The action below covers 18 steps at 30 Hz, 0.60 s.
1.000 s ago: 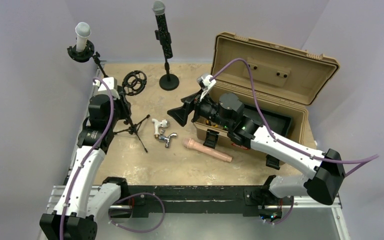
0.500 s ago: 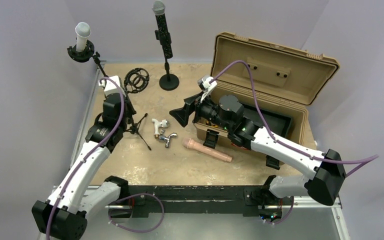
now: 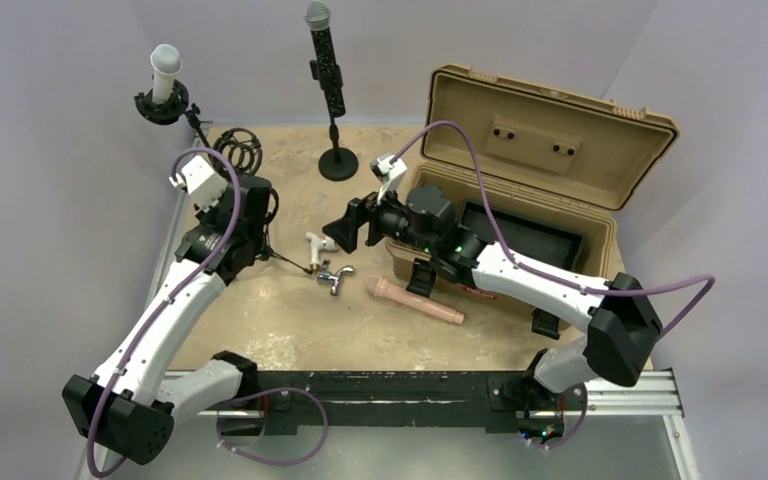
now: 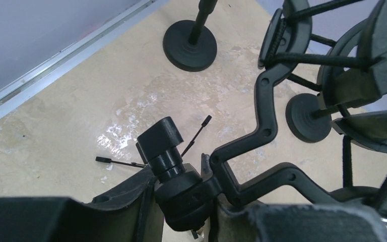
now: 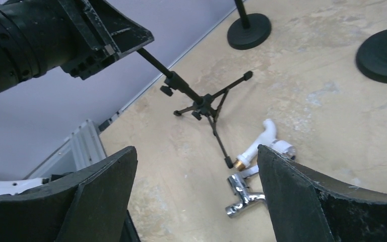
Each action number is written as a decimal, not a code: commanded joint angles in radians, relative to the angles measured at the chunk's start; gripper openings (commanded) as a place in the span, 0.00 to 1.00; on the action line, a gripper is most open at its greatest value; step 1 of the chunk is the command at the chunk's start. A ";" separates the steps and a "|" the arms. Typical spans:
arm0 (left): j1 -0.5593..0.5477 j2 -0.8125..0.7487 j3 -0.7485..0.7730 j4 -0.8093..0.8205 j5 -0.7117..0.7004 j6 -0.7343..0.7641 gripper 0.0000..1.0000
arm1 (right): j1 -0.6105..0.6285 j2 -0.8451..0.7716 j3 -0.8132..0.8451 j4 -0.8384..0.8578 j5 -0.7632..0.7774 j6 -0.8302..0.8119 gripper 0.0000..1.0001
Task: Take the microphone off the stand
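Observation:
A black microphone (image 3: 325,60) with a grey head stands upright in a round-base stand (image 3: 338,165) at the back. A white microphone (image 3: 165,70) sits in a black mount (image 3: 160,105) at the far left corner. My left gripper (image 3: 257,205) is shut on the swivel joint (image 4: 184,189) of a small tripod stand (image 5: 201,106), which carries an empty shock-mount ring (image 3: 238,150). My right gripper (image 3: 345,228) hangs open above the table middle, right of the tripod, with nothing between its fingers (image 5: 95,196). Neither gripper touches a microphone.
An open tan case (image 3: 550,130) stands at the right. A chrome faucet (image 3: 332,277), a white pipe fitting (image 3: 315,245) and a pink cylinder (image 3: 415,300) lie mid-table. A second round base (image 4: 308,118) shows near the ring. Walls close the back and left.
My left gripper closed on the tripod stand's joint and swung it; the ring moved back-left and a tripod leg now reaches toward the faucet. My right arm shifted left, still open.

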 commanded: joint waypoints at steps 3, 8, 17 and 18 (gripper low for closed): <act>-0.002 -0.001 -0.003 -0.093 0.045 -0.050 0.34 | 0.027 0.076 0.090 0.098 -0.062 0.142 0.87; -0.001 -0.077 -0.019 -0.054 0.191 0.069 0.66 | 0.044 0.134 0.106 0.162 -0.050 0.222 0.85; 0.000 -0.296 0.047 -0.076 0.277 0.331 0.78 | 0.078 0.247 0.151 0.252 -0.043 0.394 0.80; -0.001 -0.332 0.052 -0.062 0.281 0.362 0.78 | 0.084 0.262 0.155 0.265 -0.037 0.418 0.80</act>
